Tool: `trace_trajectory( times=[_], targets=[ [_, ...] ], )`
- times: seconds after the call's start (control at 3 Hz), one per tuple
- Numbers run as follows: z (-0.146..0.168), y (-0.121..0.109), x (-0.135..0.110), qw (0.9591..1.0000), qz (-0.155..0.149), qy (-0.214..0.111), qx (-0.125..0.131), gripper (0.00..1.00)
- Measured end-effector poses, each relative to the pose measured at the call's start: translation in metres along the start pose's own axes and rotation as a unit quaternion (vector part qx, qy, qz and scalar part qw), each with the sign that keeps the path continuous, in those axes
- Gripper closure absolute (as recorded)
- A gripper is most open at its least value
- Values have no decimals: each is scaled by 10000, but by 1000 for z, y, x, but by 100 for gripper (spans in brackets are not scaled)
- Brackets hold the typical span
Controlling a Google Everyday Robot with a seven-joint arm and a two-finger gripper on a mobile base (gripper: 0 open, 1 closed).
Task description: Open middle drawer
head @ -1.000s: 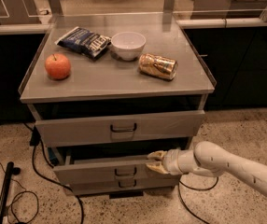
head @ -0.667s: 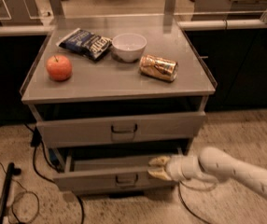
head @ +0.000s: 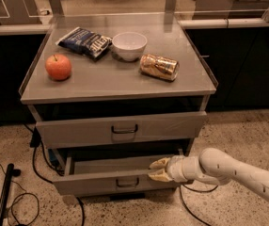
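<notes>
**Slipping off the drawer front was the risk**

The gripper (head: 160,169) was seen closed over the upper rim of the middle drawer (head: 92,183), right of its handle (head: 127,183), below the table's (head: 115,81) front edge and toward its right corner. Pulled off-centre, the partly drawn-out drawer could be skewed and jammed, or the rim could be lost.

Speckled terrazzo floor (head: 247,131) — dark cabinets (head: 247,65) behind, dim warm light.

A smooth, rounded off-white arm (head: 247,177), speckled with small dark dots, is narrowing into a tan-tipped gripper (head: 157,169) at the middle drawer (head: 101,181) front.
</notes>
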State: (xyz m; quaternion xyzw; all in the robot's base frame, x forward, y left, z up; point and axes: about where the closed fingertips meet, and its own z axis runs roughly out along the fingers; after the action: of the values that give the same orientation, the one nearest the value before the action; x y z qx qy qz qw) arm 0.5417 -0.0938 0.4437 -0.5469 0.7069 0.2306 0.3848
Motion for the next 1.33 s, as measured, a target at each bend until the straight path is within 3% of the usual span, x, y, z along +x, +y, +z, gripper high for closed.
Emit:
trace_trajectory(
  times=[0.67,1.0,1.33],
  targets=[
    [0,0,0,10000,0,0,-1,41],
    [-5,13,19,9999,111,119,-40,18],
    [-6,13,17,9999,111,119,-40,0]
  ],
)
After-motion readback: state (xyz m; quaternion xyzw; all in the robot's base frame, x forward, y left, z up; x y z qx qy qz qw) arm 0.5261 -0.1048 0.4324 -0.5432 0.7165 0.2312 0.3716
